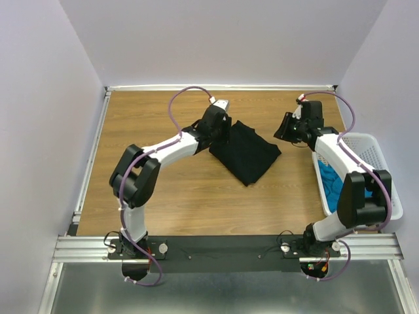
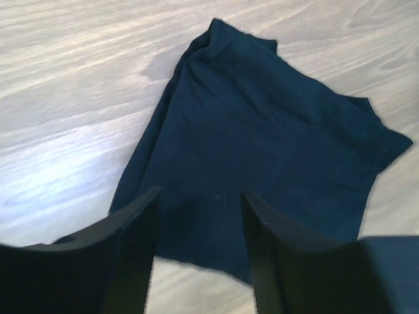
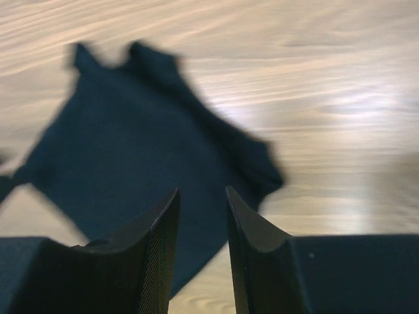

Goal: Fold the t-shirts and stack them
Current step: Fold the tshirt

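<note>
well, black t-shirt (image 1: 245,154) on table (image 1: 196,196), teal t-shirt (image 1: 334,185) in basket (image 1: 374,152)

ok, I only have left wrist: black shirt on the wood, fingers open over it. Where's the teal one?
Observer: The teal t-shirt lies in the white basket at the right edge of the table, beside the right arm.
Operator: Right gripper holding anything?
Observer: No. The right gripper is open and empty, just off the right side of the black t-shirt.
Operator: Where am I on the shirt?
Observer: From above, the left gripper sits at the shirt's far-left edge.
</note>
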You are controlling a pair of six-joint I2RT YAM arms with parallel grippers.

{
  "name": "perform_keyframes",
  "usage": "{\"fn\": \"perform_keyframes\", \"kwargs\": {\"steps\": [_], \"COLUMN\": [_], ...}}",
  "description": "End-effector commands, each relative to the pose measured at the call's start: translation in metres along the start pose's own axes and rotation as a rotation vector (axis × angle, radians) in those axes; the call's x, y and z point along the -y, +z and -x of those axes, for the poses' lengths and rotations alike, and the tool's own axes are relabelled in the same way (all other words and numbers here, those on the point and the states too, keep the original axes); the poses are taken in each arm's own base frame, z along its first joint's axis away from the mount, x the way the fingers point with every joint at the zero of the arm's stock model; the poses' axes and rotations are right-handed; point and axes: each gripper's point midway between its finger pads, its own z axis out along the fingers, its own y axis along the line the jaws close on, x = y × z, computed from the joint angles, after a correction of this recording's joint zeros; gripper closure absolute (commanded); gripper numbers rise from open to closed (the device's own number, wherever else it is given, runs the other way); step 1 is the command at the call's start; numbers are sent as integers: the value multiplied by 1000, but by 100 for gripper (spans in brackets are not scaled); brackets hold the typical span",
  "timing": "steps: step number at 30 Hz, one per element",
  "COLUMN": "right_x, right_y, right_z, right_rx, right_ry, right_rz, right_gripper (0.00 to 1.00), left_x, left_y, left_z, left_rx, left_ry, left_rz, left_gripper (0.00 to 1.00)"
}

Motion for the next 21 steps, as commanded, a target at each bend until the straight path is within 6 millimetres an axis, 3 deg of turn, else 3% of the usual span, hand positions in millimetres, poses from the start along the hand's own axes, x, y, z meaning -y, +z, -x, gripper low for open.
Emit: {"fn": "perform_keyframes", "kwargs": {"steps": [1, 6, 9, 13, 15, 17, 21], "right_x": [-41, -62, -79, -89, -90, -94, -105], "right_y": [-14, -18, -16, -9, -5, 0, 8], "right_z": [-25, -41, -55, -69, -72, -74, -69], "right_rx": [-73, -119, -158, -183, -190, -201, -210], "right_ry": [13, 15, -11, -25, -13, -1, 8], "right_rz": [188, 276, 320, 340, 353, 375, 432], "right_gripper": [58, 57, 57, 57, 57, 57, 57], "left_x": [5, -10, -27, -22, -15, -16, -9], "left_y": [24, 25, -1, -34, -46, -60, -75], "left_z": [-18, -71, -119, -161, -166, -156, -102], "left_rx": [-59, -179, -256, -328, -323, -275, -126], "left_ry": [-14, -139, -235, -324, -340, -335, -317], "left_rz": [-24, 34, 81, 35, 15, 16, 0], "left_gripper": [46, 48, 50, 51, 51, 49, 44]}}
